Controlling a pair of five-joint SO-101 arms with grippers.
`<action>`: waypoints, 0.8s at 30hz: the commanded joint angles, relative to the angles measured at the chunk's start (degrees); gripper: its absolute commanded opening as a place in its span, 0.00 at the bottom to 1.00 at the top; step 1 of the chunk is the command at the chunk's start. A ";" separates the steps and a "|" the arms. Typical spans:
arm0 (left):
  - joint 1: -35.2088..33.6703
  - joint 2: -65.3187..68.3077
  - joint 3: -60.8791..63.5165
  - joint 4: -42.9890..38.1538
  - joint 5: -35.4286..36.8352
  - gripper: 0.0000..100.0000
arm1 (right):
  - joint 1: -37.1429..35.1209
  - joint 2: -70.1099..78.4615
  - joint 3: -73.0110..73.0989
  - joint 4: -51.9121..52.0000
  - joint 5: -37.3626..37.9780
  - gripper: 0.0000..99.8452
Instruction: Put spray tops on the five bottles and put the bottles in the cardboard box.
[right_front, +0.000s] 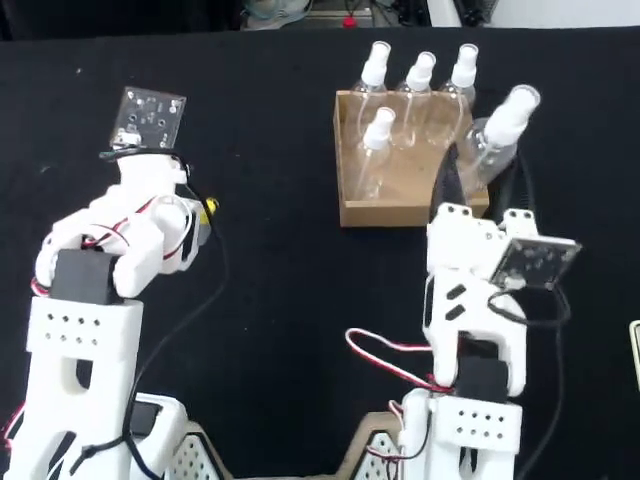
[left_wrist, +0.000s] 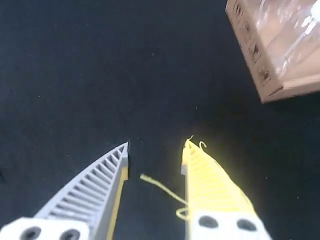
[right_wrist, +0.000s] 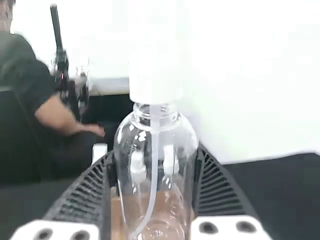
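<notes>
Right gripper (right_wrist: 153, 155) is clamping fifth capped bottle (right_wrist: 152, 135) — four bottles (right_front: 378, 150) are sitting in cardboard box (right_front: 347, 160); left gripper (left_wrist: 156, 147) is gaping.

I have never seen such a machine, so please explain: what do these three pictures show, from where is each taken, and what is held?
These are two white robot arms, the left arm and the right arm, at a black table. One picture looks down from a fixed camera above. The other two come from a camera on each arm's wrist, looking along its gripper. On the table stands a cardboard box with four bottles in it, each wearing a white spray top. The right gripper is shut on a fifth bottle, top also on, at the box's edge. The left gripper is open and holds nothing, above bare table.
</notes>
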 joint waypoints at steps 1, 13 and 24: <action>-0.66 -0.97 3.74 -4.13 0.70 0.17 | 1.32 9.36 -0.40 -9.76 -0.09 0.08; -0.57 -0.97 18.77 -15.30 4.66 0.17 | 1.32 44.26 -11.21 -24.53 -0.09 0.08; -0.13 -0.97 19.47 -15.30 4.66 0.17 | 1.41 53.32 -5.14 -39.12 3.16 0.08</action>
